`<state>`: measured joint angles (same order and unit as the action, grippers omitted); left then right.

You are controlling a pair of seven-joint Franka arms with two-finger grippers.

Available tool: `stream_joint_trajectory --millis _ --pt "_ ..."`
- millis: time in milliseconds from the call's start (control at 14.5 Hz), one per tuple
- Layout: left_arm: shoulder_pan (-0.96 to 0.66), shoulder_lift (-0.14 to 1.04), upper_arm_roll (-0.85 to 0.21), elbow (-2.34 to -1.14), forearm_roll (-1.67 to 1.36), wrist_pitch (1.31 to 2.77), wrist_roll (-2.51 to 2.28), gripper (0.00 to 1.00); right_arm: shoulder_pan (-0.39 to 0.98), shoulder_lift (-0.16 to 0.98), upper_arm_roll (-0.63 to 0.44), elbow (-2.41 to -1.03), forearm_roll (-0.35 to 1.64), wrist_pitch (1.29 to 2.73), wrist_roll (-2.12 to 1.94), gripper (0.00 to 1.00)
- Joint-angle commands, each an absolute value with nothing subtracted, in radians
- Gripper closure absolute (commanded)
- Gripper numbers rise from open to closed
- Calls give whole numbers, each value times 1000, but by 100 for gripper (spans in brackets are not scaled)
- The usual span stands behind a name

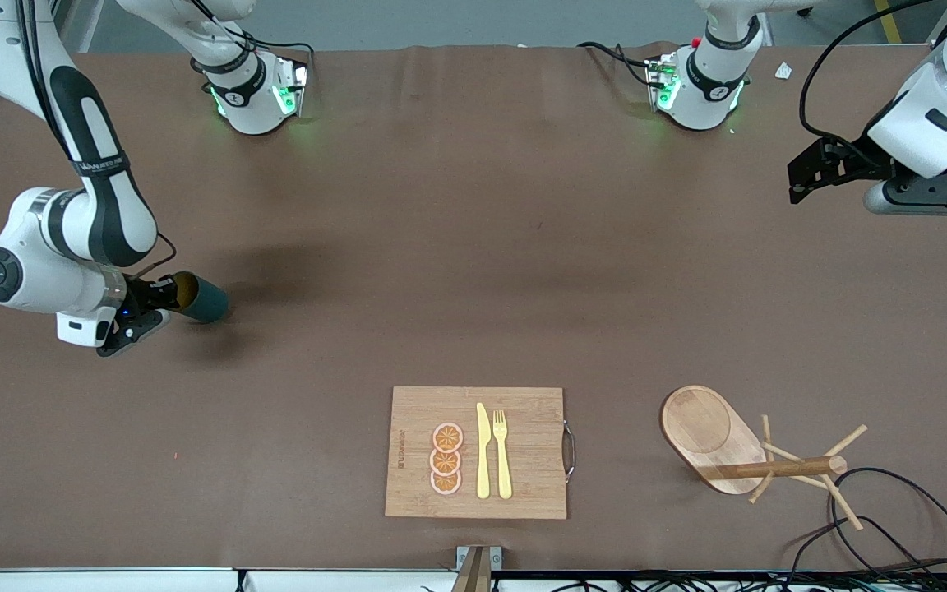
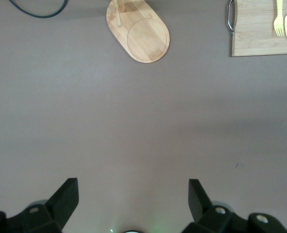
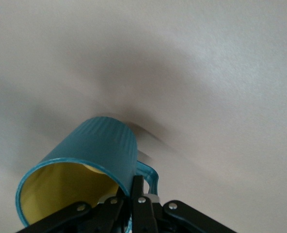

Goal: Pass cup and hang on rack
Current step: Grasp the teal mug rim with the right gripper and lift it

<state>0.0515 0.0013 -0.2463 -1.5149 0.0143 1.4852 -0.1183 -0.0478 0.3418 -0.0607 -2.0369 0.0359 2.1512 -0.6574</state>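
The dark teal ribbed cup [image 1: 204, 298] with a yellowish inside is in my right gripper [image 1: 169, 296], low over the table at the right arm's end. The cup is tipped on its side, mouth toward the gripper. In the right wrist view the cup [image 3: 100, 145] is clamped at its rim next to the small handle, one finger inside and one outside; my right gripper [image 3: 131, 189] is shut on it. The wooden rack [image 1: 708, 427] stands near the front camera toward the left arm's end. My left gripper [image 1: 798, 181] hangs open and empty in the air, and waits; the left wrist view [image 2: 133, 194] shows bare table under it.
A wooden cutting board [image 1: 416, 485] with orange slices, a yellow knife and a fork lies near the front camera, mid-table. A black cable [image 1: 917, 493] loops beside the rack. The rack's base [image 2: 143, 34] and the board [image 2: 255, 39] show in the left wrist view.
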Motion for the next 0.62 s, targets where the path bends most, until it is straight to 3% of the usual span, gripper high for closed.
stream_joint_trajectory --millis 0,553 --pt "46 32 -250 -1477 26 1497 -130 0 46 298 -60 -2046 44 2099 -476 100" --pt "58 51 -255 -1437 28 1499 -127 0 420 299 -58 -1967 153 2092 169 100"
